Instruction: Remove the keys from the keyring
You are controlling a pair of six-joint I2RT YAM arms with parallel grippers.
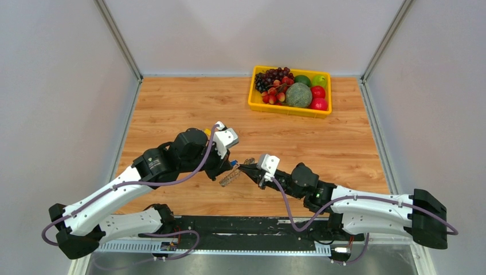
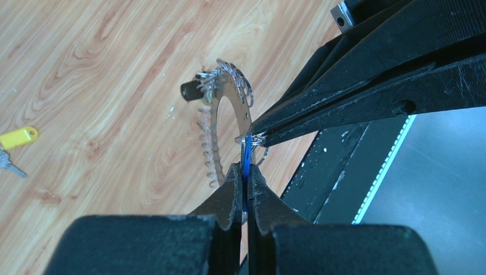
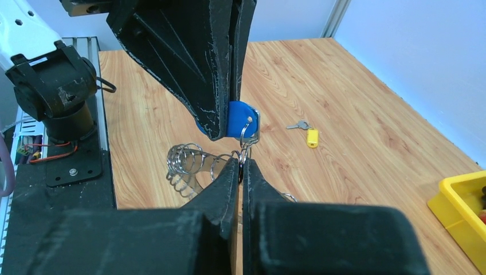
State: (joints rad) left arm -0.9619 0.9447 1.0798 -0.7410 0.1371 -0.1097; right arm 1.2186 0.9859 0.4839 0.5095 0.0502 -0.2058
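A loose yellow key [image 2: 18,137] lay on the wooden table [image 1: 172,109], well apart from the arms. The left gripper [image 2: 245,172] was clamped tight on the blue key [image 3: 238,119], gripping its plastic head. That key hung from the keyring [image 2: 236,98], which was held in the air above the table's near edge, between the two grippers and tilted, with a black key [image 2: 191,90] on its far rim. The right gripper [image 3: 241,166], jaws together, pinched the keyring at a small silver loop on its rim, just beside the blue key. Far right, at the back of the table, stood a yellow basket [image 1: 252,102] of fruit.
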